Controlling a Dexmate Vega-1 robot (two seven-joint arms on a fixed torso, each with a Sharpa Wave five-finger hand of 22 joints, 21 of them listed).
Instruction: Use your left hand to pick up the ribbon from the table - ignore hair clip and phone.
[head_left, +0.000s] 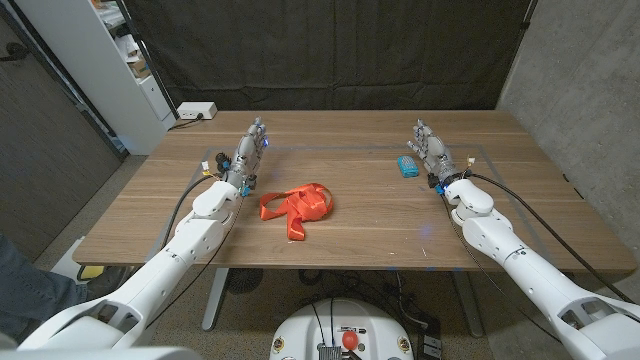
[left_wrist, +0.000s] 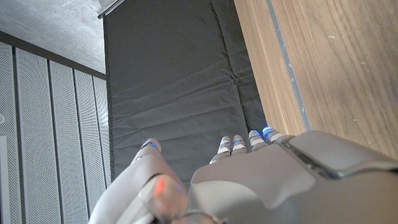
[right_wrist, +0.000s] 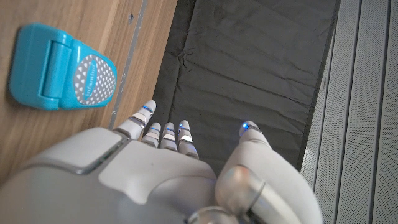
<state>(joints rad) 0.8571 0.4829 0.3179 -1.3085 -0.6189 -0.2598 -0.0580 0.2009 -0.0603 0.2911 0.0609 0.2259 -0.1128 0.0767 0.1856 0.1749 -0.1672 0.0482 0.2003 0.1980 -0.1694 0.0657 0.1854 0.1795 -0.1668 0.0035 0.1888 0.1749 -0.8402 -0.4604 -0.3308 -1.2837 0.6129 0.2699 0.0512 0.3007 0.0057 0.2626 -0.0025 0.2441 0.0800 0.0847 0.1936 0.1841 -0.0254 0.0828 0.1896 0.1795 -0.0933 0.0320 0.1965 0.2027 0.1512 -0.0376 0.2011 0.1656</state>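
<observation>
ribbon (head_left: 297, 207): loose orange heap, just right of your left hand (head_left: 245, 155), fingers extended, holding nothing; a shallow pinch risks snagging one loop.

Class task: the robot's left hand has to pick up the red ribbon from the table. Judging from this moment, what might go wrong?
1. The ribbon lies in loose loops with a tail trailing toward the near edge; the fingers may catch only one loop, leaving the rest to drag or slip out.
2. The left hand holds nothing and sits beside the ribbon, farther back; a sideways approach might push the light ribbon away instead of gripping it.
</observation>
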